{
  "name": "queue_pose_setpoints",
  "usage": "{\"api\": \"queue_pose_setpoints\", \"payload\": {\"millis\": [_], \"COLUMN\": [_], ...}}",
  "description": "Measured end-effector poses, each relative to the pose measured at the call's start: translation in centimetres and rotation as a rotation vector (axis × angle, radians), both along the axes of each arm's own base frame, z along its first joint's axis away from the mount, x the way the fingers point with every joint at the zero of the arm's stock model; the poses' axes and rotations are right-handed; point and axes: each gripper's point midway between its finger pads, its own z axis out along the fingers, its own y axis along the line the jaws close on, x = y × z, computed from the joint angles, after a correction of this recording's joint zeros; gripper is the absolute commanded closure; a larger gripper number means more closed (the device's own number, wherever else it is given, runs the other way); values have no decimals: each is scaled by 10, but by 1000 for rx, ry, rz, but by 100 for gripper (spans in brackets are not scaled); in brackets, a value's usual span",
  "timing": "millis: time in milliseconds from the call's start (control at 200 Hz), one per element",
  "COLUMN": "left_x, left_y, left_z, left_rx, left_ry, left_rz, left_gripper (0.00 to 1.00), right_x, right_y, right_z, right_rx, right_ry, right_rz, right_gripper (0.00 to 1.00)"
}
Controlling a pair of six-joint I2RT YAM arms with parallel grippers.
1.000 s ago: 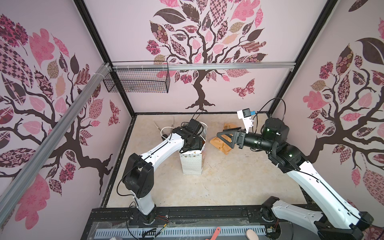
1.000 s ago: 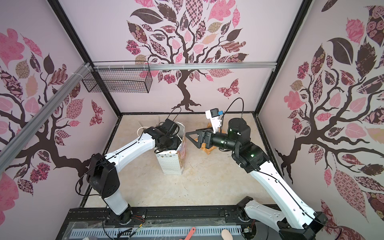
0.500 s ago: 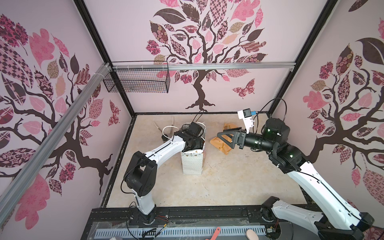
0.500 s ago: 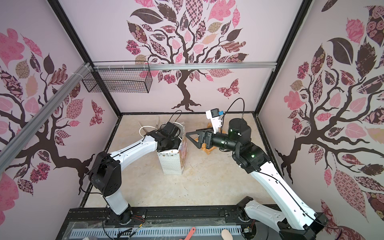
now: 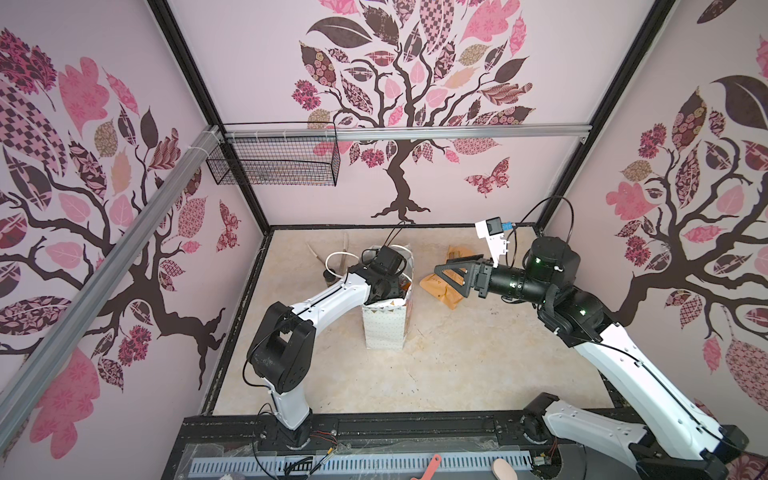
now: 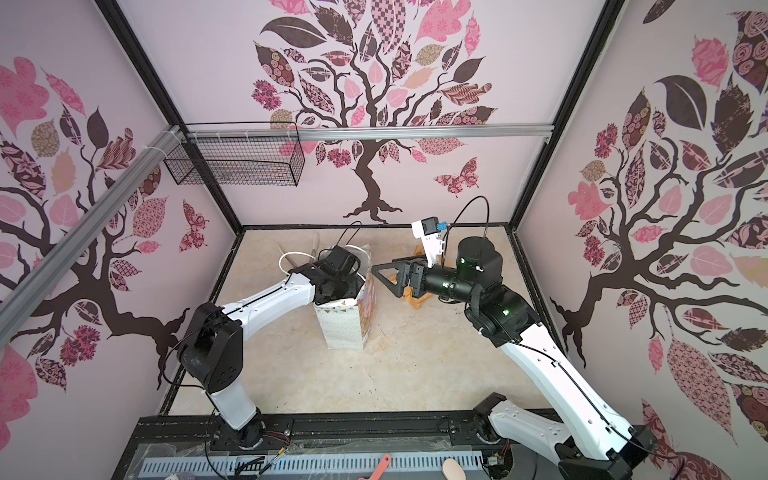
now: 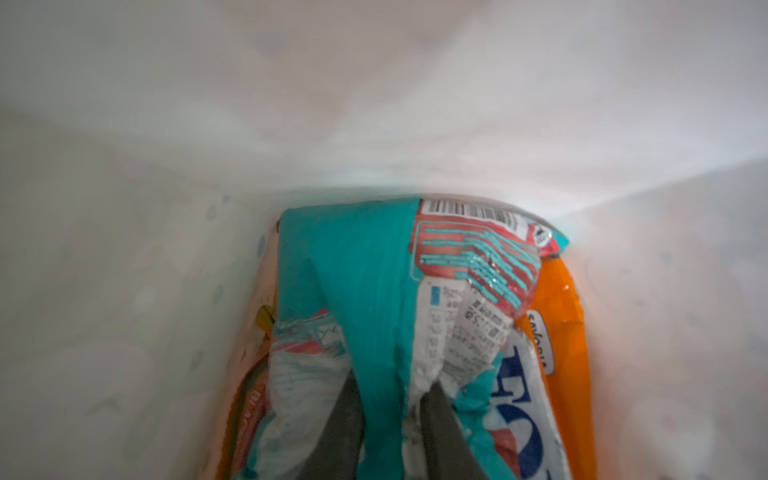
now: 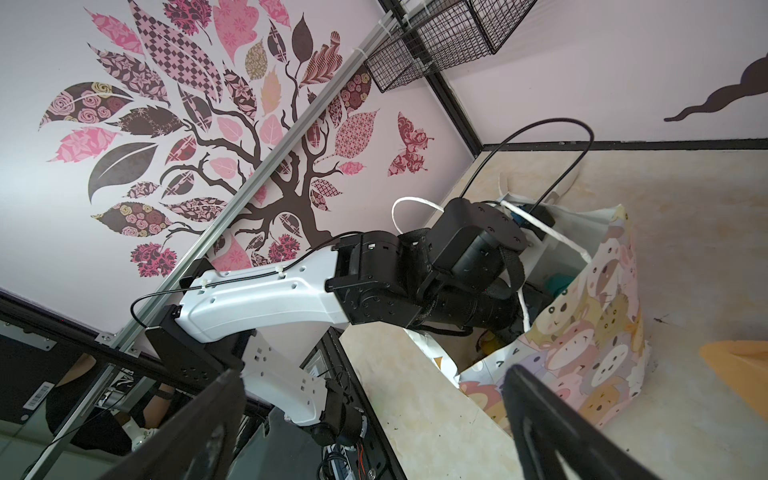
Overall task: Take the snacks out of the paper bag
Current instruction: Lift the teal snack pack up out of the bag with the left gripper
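**Left gripper** (image 7: pixel 392 386): the two dark fingers (image 7: pixel 345 419) are pressed together on a raised fold of the teal crinkly plastic packet (image 7: pixel 365 266), with one finger on each face of the fold. The teal packet lies inside the tall white paper bag (image 7: pixel 124 249), among the other snacks. An orange plastic packet with a white-and-blue label (image 7: pixel 561 332) touches it along one side. An orange-edged packet (image 7: pixel 245 395) shows along the opposite side.

In both top views the paper bag (image 5: pixel 384 328) stands upright near the centre of the beige marbled worktop (image 5: pixel 457 365). The left arm (image 5: pixel 328 301) enters the mouth of the bag from 8 o'clock, and the gripper itself is hidden within. A white cord loop handle (image 5: pixel 337 259) hangs outward at 10 o'clock of the mouth.

**Right gripper** (image 8: pixel 374 374): the fingers are spread wide and hold nothing. In both top views this gripper (image 5: pixel 453 272) sits at 3 o'clock of the bag mouth, apart from the bag and pointing toward it. It hangs over a large tan-orange plastic packet (image 5: pixel 444 300), which lies flat on the worktop at 2 o'clock of the bag. The right arm (image 5: pixel 615 357) reaches in from 4 o'clock.

The right wrist view shows one bag face printed with cartoon animals (image 8: pixel 590 353). Teal shows inside the open mouth (image 8: pixel 561 282).
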Motion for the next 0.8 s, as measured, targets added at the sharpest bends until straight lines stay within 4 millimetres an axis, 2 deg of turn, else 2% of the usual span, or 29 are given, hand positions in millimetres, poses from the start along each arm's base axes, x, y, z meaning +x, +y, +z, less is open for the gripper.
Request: {"api": "queue_pose_setpoints", "payload": {"millis": [70, 415, 800], "left_x": [0, -9, -27], "left_y": [1, 5, 13], "left_z": [1, 13, 47], "left_rx": [1, -7, -19], "left_ry": [-1, 6, -5], "left_rz": [1, -5, -30], "left_gripper": [100, 100, 100], "right_x": [0, 0, 0], "right_y": [0, 0, 0], "right_z": [0, 0, 0], "right_rx": [0, 0, 0], "right_ry": [0, 0, 0], "right_rz": [0, 0, 0], "right_gripper": [1, 0, 1]}}
